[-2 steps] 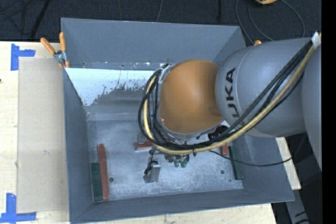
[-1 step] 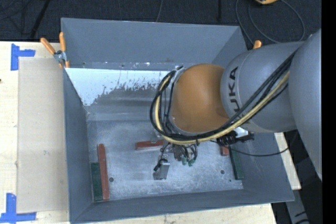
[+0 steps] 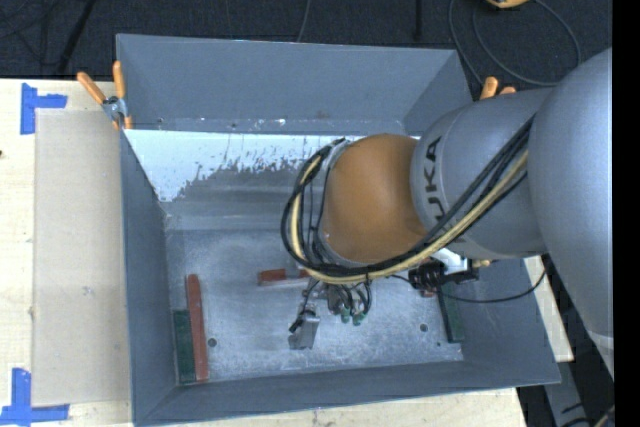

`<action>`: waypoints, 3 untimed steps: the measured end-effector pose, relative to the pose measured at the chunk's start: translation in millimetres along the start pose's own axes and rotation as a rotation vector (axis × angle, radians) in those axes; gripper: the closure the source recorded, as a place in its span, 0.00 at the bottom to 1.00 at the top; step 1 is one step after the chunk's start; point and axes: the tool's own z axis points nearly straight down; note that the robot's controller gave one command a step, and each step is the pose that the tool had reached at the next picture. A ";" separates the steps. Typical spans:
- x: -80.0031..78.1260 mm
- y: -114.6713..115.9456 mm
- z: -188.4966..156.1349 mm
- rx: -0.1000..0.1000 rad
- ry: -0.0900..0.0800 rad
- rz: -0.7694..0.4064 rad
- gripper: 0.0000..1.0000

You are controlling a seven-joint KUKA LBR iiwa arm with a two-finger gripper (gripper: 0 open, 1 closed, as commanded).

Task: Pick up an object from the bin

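**Camera view**

1. Gripper (image 3: 326, 307): located low over the floor of the bin (image 3: 240, 215), beneath the orange cover (image 3: 368, 200) on the wrist. Black and yellow cables (image 3: 296, 215) loop round the cover and screen much of the mechanism.
2. Gripper state: cannot be told. Spread or pressed together is not resolvable under the cover and cables. Nothing can be confirmed as gripped.
3. Nearest thing: a short reddish-brown stick (image 3: 279, 277). It lies flat on the bin floor, just beside the gripper, up and to the view's left of it. Contact with the gripper cannot be determined.
4. A small grey piece (image 3: 303, 331) sits just below the gripper, toward the view's left. Whether it belongs to the gripper or lies loose cannot be determined.
5. Well apart from the gripper, toward the view's left: a long reddish-brown bar (image 3: 196, 323) with a dark green strip (image 3: 182, 347) touching its outer side, both along the bin wall.
6. On the gripper's other side, near the opposite wall: a second green strip (image 3: 450, 320).
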 end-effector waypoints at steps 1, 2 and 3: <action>-32.0 -3.9 17.6 -0.009 0.000 -0.030 0.00; -41.0 50.9 42.7 -0.006 -0.002 0.153 1.00; -41.1 50.7 42.7 -0.007 -0.002 0.154 1.00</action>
